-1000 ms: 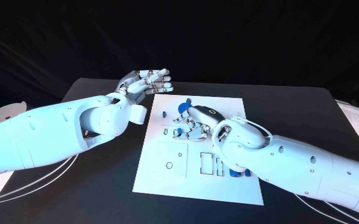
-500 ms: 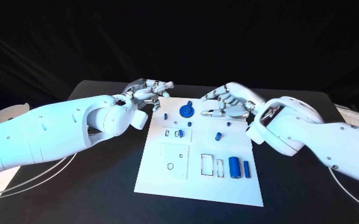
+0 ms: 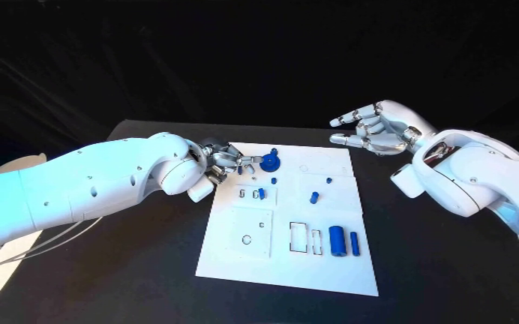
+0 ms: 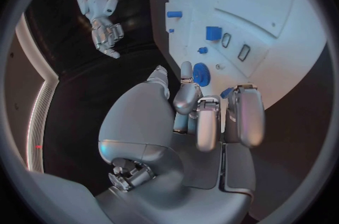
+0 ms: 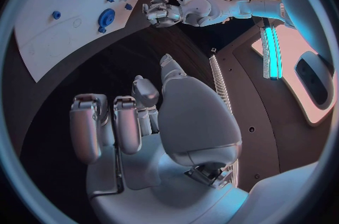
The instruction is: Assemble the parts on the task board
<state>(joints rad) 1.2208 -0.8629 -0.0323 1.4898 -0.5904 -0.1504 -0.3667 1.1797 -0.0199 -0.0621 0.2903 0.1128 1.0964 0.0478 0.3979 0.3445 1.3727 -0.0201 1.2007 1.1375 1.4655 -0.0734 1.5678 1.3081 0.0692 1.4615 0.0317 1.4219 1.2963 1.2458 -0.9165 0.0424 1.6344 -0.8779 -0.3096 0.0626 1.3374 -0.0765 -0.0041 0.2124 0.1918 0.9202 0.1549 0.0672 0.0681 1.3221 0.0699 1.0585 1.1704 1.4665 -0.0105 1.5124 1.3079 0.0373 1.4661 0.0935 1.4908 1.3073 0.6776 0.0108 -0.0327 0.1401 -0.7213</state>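
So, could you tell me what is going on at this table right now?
The robot is assembling small blue parts on the white task board. Its left hand is above the board's far corner, fingers clear of the blue gear; whether it holds anything is unclear. Its right hand is raised beside the board, open and holding nothing. A blue cylinder and other pieces lie on the board.

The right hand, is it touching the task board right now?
Apart. In the head view the right hand hangs open beyond the task board edge, black table between them; the right wrist view shows the same gap.
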